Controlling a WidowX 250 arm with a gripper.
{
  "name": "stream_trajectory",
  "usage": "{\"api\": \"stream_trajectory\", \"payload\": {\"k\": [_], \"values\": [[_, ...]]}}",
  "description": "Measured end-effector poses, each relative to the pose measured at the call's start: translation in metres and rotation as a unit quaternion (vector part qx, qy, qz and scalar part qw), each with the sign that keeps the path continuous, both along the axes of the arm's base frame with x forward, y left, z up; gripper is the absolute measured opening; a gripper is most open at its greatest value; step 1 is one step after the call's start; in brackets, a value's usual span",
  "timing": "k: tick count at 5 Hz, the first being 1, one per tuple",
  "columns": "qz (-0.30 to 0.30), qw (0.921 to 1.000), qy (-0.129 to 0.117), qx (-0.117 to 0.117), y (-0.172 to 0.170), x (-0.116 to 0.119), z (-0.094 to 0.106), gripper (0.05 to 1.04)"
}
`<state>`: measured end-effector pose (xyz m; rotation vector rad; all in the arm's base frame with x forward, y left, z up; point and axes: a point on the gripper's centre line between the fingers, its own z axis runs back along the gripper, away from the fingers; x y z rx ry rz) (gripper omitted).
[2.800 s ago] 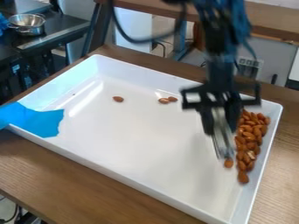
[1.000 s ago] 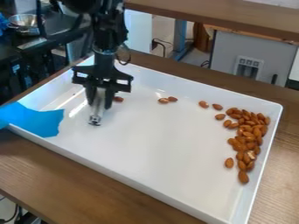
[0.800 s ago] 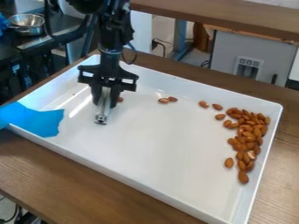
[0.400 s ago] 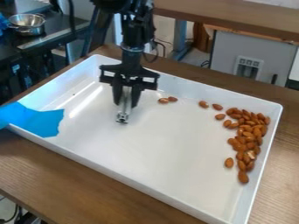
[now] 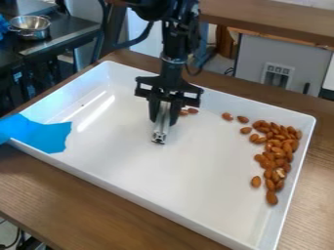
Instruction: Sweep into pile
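The gripper (image 5: 165, 118) hangs over the left-centre of the white tray (image 5: 170, 176), its black fingers shut on a silver metal bar (image 5: 159, 134). The bar points down, its lower end at or just above the tray floor; contact is unclear. Right behind the gripper, two almonds (image 5: 193, 111) lie near the tray's back wall, one partly covered. A long heap of almonds (image 5: 277, 151) runs along the right wall, with a few looser ones (image 5: 227, 116) at its back left and one (image 5: 256, 181) at its front left.
Blue tape or cloth (image 5: 46, 134) covers the tray's left corner. Raised walls ring the tray, which stands on a wooden table (image 5: 85, 195). A metal bowl (image 5: 30, 27) stands on a dark surface at the back left.
From the right side the gripper went to the left-centre, then moved a little right with the bar. The lone almond at the back left is gone from its former spot. The heap almonds lie where they were.
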<state>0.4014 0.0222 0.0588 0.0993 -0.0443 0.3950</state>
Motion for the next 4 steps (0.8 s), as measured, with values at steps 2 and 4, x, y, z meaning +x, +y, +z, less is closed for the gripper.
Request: {"api": "stream_trajectory", "payload": {"k": [2, 4], "values": [[-0.045, 0.999, -0.005, 0.002, -0.034, 0.004, -0.002, 0.381], [-0.076, 0.9965, 0.003, -0.032, -0.104, 0.004, 0.0, 0.381]]}}
